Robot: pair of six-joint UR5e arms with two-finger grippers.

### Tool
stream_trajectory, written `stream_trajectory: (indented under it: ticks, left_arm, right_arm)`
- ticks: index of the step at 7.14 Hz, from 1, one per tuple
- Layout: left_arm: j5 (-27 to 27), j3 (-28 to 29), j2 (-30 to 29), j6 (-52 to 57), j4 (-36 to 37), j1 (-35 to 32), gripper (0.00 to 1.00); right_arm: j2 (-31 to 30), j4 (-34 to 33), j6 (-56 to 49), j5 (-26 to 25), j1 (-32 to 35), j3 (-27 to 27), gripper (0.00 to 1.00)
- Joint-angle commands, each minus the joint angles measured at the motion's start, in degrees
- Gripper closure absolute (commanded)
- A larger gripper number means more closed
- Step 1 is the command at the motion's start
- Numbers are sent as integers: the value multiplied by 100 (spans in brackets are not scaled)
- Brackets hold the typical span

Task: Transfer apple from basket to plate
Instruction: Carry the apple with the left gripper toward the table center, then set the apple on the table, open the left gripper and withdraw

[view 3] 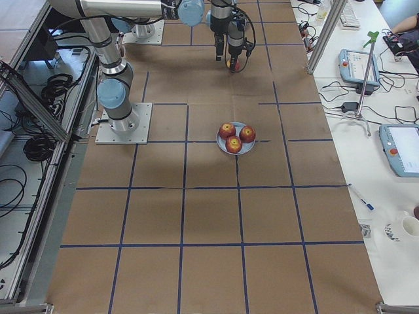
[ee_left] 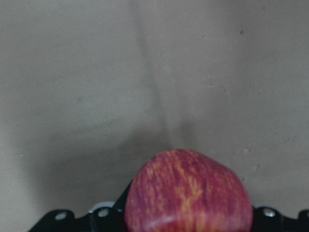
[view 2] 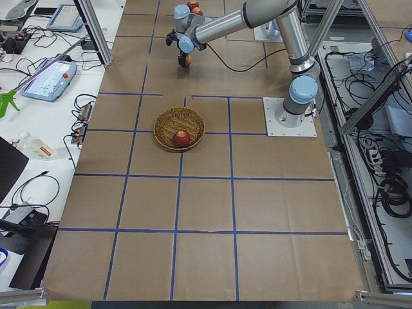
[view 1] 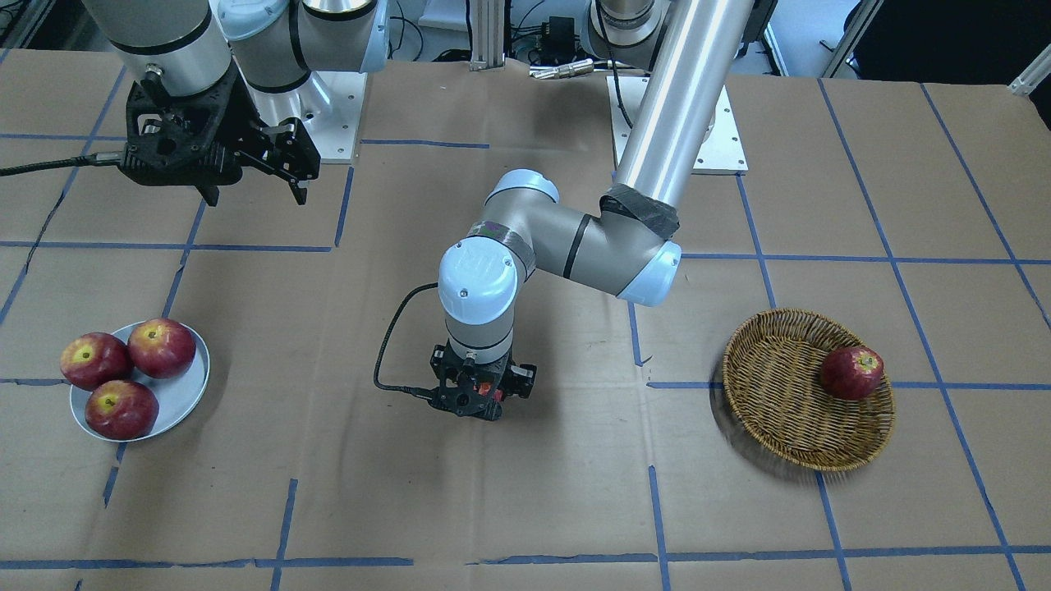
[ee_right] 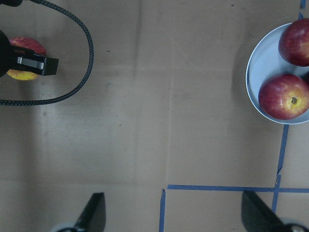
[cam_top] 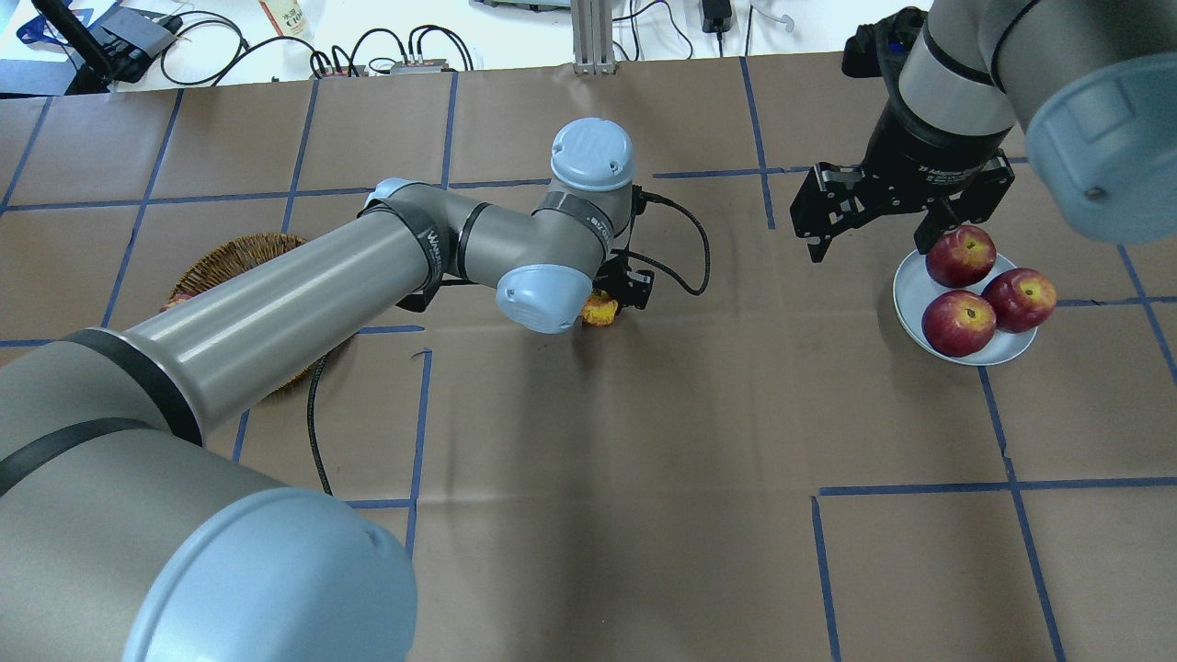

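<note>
My left gripper (view 1: 476,400) hangs over the middle of the table, shut on the streaky orange-red apple (cam_top: 600,310). In the left wrist view that apple (ee_left: 188,193) fills the lower middle, above bare brown paper. The wicker basket (view 1: 772,386) lies off to the left arm's side, partly hidden under that arm in the overhead view. The pale plate (cam_top: 910,285) sits on the right arm's side. My right gripper (cam_top: 872,241) hovers open and empty just beside the plate, toward the table's middle.
A darker red apple (view 1: 852,372) lies in the basket. Three glossy dark-red apples (view 1: 121,409) take up most of the plate. A black cable (view 1: 386,353) loops from the left wrist. Blue tape lines cross the brown paper.
</note>
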Motion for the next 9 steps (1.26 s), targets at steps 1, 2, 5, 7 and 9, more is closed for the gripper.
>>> stream_trajectory:
  ticks: [1, 2, 5, 7, 9]
  left_arm:
    - [1, -37, 4, 0, -8, 8, 54]
    - [1, -55, 4, 0, -8, 8, 36]
    - [10, -90, 135, -9, -104, 25, 1]
    - [10, 136, 555, 0, -514, 43, 1]
    - [-25, 575, 1345, 157, -1487, 497, 1]
  right_arm:
    - [0, -2, 0, 0, 0, 0, 0]
    - [0, -2, 0, 9, 0, 0, 0]
    - [0, -2, 0, 9, 0, 0, 0]
    - [0, -2, 0, -9, 0, 0, 0]
    - [9, -11, 0, -26, 0, -44, 0]
